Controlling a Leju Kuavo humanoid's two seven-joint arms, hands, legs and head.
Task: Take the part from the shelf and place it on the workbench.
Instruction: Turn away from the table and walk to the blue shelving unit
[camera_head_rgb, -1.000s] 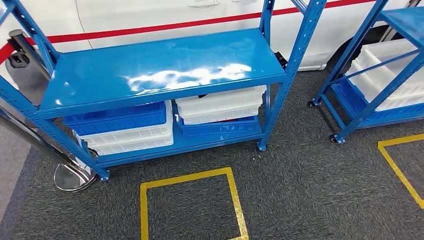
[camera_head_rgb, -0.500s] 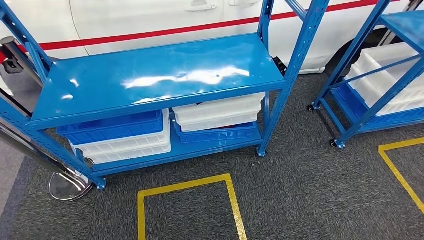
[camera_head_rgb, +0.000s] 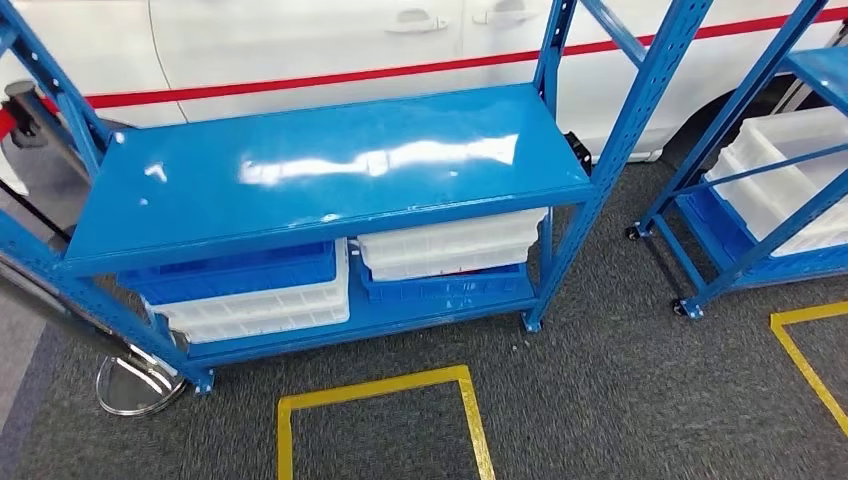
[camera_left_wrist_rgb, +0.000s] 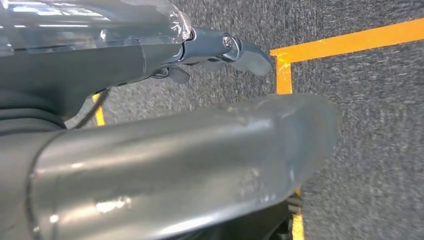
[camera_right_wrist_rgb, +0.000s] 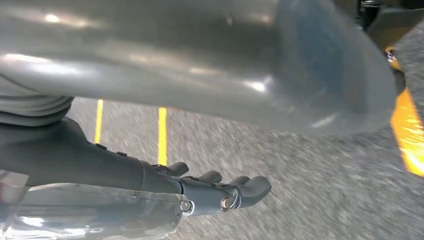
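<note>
With both the left hand (camera_left_wrist_rgb: 220, 50) and right hand (camera_right_wrist_rgb: 220, 192) hanging empty, fingers loosely extended, stop squarely before the glossy blue metal shelf (camera_head_rgb: 330, 175) at 12 o'clock before reaching.

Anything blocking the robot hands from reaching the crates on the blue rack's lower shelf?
Nothing lies on the grey carpet before the blue metal rack. Its top board overhangs the white and blue plastic crates. The left robot hand and right robot hand hang over carpet.
</note>
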